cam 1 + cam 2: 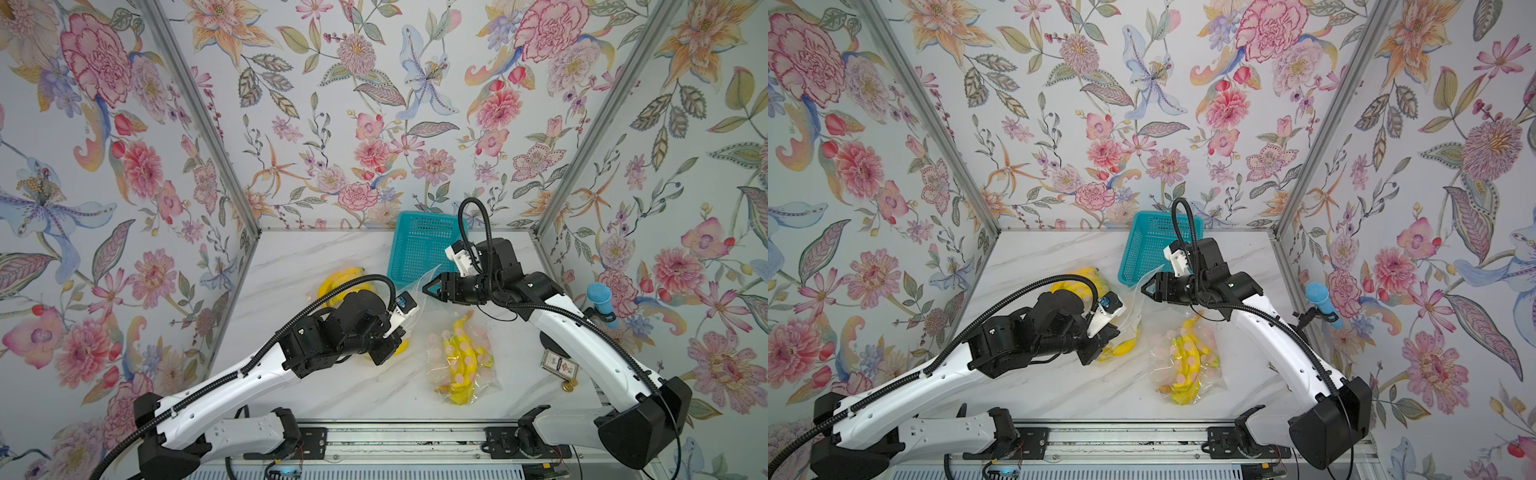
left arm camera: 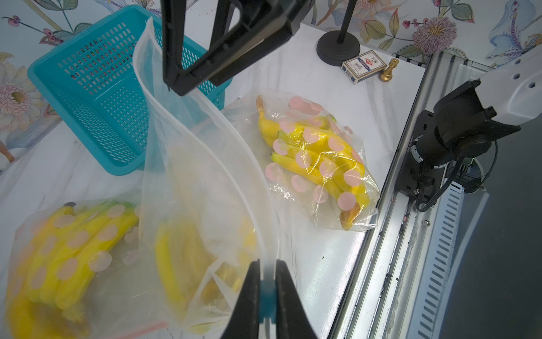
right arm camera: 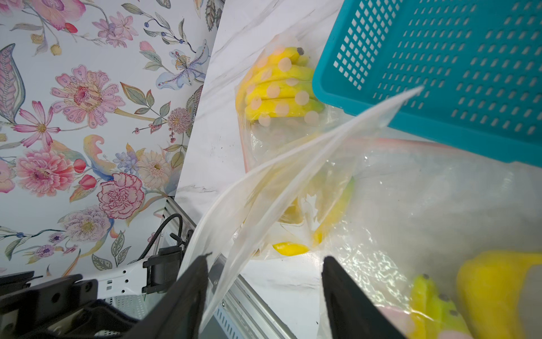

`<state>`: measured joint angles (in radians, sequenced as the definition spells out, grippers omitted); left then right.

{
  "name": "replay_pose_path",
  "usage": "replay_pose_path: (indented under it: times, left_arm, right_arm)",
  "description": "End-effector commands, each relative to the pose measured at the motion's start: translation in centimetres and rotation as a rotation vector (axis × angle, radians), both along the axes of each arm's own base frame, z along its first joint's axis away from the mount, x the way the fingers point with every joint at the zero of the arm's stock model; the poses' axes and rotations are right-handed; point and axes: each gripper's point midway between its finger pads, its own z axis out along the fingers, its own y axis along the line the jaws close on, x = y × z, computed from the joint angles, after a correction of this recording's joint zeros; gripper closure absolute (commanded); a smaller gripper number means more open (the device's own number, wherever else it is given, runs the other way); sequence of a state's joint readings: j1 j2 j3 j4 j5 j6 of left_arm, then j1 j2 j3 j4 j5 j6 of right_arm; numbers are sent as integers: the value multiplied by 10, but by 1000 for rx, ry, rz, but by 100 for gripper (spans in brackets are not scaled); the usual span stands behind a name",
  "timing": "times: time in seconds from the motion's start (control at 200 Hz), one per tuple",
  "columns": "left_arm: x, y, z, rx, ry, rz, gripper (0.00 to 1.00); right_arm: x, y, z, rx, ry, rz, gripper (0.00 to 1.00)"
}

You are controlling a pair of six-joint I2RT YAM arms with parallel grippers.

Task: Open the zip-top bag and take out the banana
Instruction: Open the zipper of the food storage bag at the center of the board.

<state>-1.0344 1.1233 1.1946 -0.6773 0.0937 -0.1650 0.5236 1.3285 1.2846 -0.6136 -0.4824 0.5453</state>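
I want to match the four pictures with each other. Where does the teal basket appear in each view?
In a top view: teal basket at the back of the table, behind the right gripper.
In a top view: same place.
Left wrist: behind the raised rim of the clear zip-top bag, basket at.
Right wrist: behind that bag's raised corner, basket at.
Shared landmark: that bag, lifted in front of the basket.

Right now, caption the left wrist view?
Left gripper pinches the blue slider on the zip-top bag, banana inside; open right gripper at its far end; basket, two bagged bunches beyond.
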Motion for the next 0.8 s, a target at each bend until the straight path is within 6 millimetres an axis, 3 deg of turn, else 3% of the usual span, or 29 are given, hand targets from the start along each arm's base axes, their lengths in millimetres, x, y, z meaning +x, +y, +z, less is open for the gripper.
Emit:
replay_pose_path:
  times: [0.0,0.12,0.245,0.325,0.415,0.52,0.611,0.696,0.796]
  left_arm:
    - [-2,-5,8,-26,-14,-15,97]
    - [-4,-6,3,-25,1,-17,97]
    - [-4,-4,2,-25,10,-6,95]
    - [-1,0,5,-23,0,19,76]
    - [4,4,22,-56,-27,57,63]
    - [18,8,54,-123,-76,127,47]
    - [30,4,71,-165,-81,155,42]
    - [39,-8,71,-164,-54,158,40]
    - [48,-20,56,-113,-6,171,39]
  right_arm:
    - [-1,5,-8,3,56,-1,40]
    - [-2,13,-17,5,89,24,47]
    - [-2,19,-19,18,101,30,63]
    - [-3,21,-16,22,90,29,80]
    - [-4,21,-12,23,80,27,88]
    - [-8,24,-6,28,64,36,90]
    - [-13,28,-3,28,52,47,94]
    - [-18,35,2,37,29,68,96]
    - [-19,41,10,66,-9,78,100]
